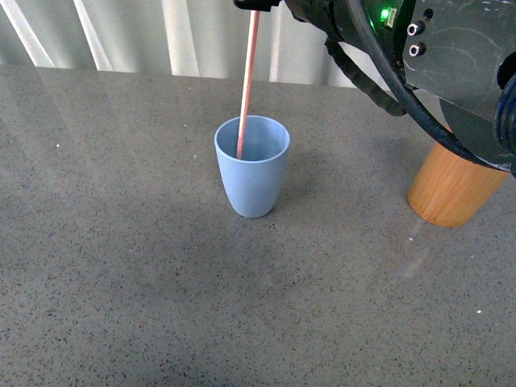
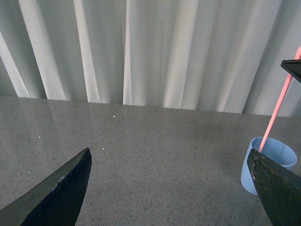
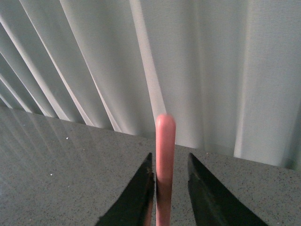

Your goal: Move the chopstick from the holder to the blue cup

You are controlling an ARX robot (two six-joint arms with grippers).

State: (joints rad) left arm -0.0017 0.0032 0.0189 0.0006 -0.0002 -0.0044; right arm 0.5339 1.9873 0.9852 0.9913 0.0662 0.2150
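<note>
The pale pink chopstick (image 1: 247, 81) stands nearly upright with its lower end inside the blue cup (image 1: 252, 173) at the table's middle. My right gripper (image 1: 256, 5) sits at its top end, at the upper edge of the front view. In the right wrist view the gripper (image 3: 170, 156) is open around the chopstick (image 3: 165, 141); the stick rests against one finger with a gap to the other. The wooden holder (image 1: 451, 189) stands to the right, partly hidden behind my right arm. My left gripper (image 2: 169, 151) is open and empty, low over the table, with the cup (image 2: 277, 149) and chopstick (image 2: 277, 110) off to one side.
A grey speckled table (image 1: 121, 242) carries the cup and holder. White curtains (image 1: 121, 32) hang along its far edge. My right arm and its cables (image 1: 419, 72) fill the upper right of the front view.
</note>
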